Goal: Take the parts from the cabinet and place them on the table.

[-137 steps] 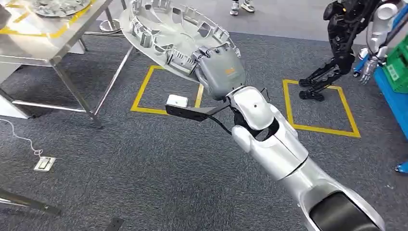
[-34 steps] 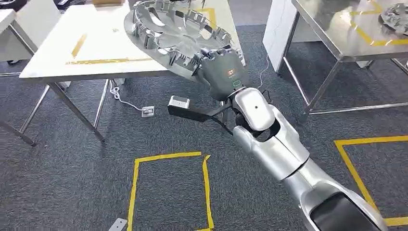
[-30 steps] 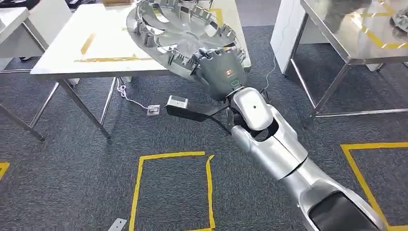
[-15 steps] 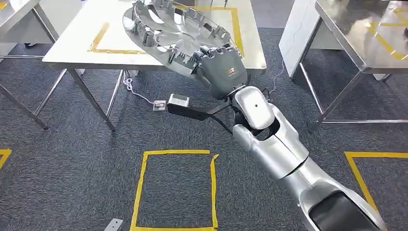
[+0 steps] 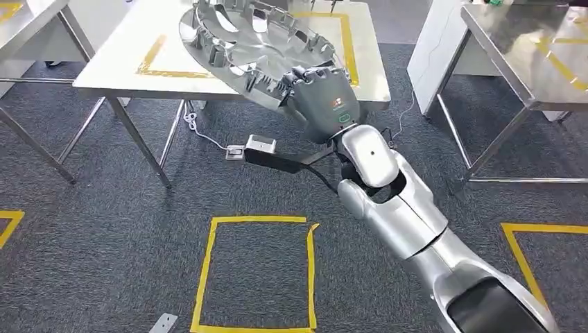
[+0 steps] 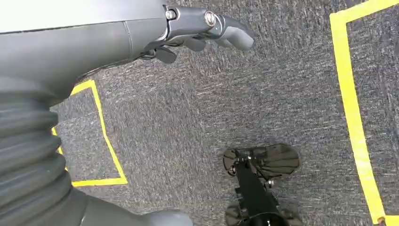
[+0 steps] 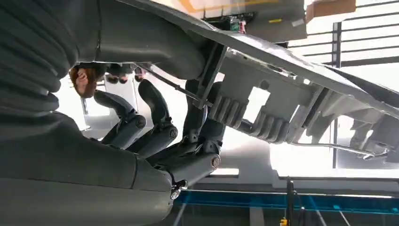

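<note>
A large silver wheel cover with a ribbed rim is held up, tilted, by my right hand, which grips its near edge. In the head view the cover hangs over the near edge of a white table marked with yellow tape. The right wrist view has my right hand with its fingers curled over the upper side of the wheel cover. In the left wrist view my left hand hangs over the carpet, holding nothing, its fingers stretched out and a little apart.
A steel table stands at the right with a white panel beside it. Another steel table's corner is at the far left. A cable and socket lie under the white table. A yellow tape square marks the carpet in front.
The whole picture has shifted as the camera turned: the white table has come in front and drifted rightward. My right hand keeps the same grip on the wheel cover.
</note>
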